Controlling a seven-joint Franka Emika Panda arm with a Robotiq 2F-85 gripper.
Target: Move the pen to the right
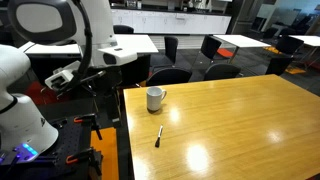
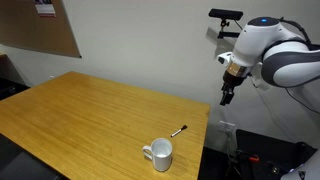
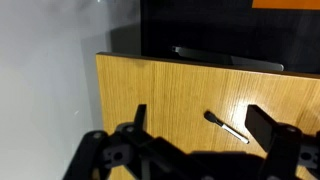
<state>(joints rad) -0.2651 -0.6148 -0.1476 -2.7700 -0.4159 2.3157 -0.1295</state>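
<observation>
The pen [image 1: 158,136] is thin and dark with a whitish end. It lies flat on the wooden table [image 1: 240,120] near the edge by the robot, a short way from the white mug [image 1: 155,97]. Both also show in an exterior view: the pen [image 2: 179,130] and the mug [image 2: 160,153]. My gripper [image 2: 228,96] hangs in the air beyond the table's edge, above and apart from the pen. In the wrist view the gripper [image 3: 200,125] is open and empty, and the pen [image 3: 227,128] lies on the wood below, between the two fingers.
The table edge [image 3: 100,90] runs close to the pen, with grey floor beyond it. Black chairs [image 1: 170,74] and other tables stand behind. A cork board [image 2: 35,30] hangs on the wall. The robot base [image 1: 20,120] stands beside the table.
</observation>
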